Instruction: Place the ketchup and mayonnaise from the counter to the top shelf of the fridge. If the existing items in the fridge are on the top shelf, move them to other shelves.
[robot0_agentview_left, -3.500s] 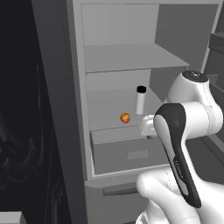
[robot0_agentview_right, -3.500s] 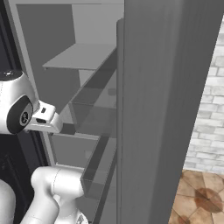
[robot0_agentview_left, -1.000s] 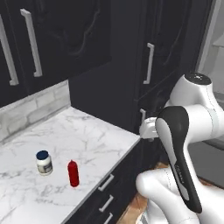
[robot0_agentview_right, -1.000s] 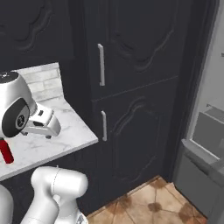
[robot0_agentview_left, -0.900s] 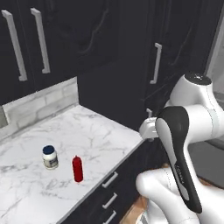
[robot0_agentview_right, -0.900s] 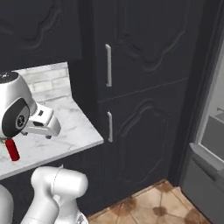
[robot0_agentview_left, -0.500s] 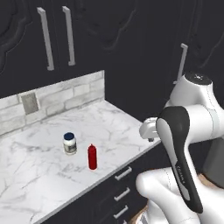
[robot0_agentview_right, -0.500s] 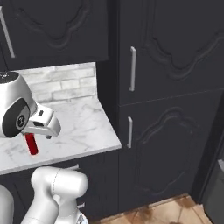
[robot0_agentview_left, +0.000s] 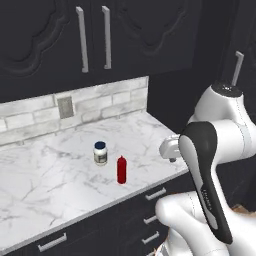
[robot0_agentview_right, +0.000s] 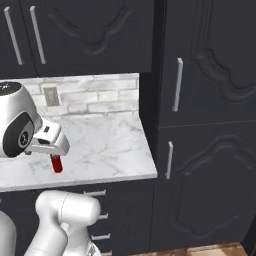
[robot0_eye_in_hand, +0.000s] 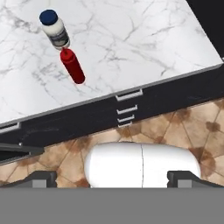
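The ketchup (robot0_agentview_left: 121, 170) is a slim red bottle standing upright on the white marble counter (robot0_agentview_left: 50, 185), near its front edge. The mayonnaise (robot0_agentview_left: 100, 153), a white jar with a dark blue lid, stands just behind it to the left, apart from it. In the hand view the ketchup (robot0_eye_in_hand: 73, 66) and mayonnaise (robot0_eye_in_hand: 54, 29) sit far off at the upper left. My gripper (robot0_eye_in_hand: 113, 178) is open with nothing between its fingertips (robot0_eye_in_hand: 41, 177), held in the air off the counter's front edge. The ketchup (robot0_agentview_right: 57, 164) peeks out below my hand. The fridge, its top shelf, the other shelves and the existing items are out of view.
Dark wall cupboards with silver handles (robot0_agentview_left: 82, 40) hang over a grey brick backsplash with an outlet (robot0_agentview_left: 65, 107). Tall dark cupboard doors (robot0_agentview_right: 200, 125) close off the counter's right end. Dark drawers (robot0_eye_in_hand: 129, 94) sit under the slab, above a brown tiled floor (robot0_eye_in_hand: 188, 118).
The base has swung away from the fridge, so both base views now face the counter, with the two bottles more central in the left one. My gripper has stayed open and empty.
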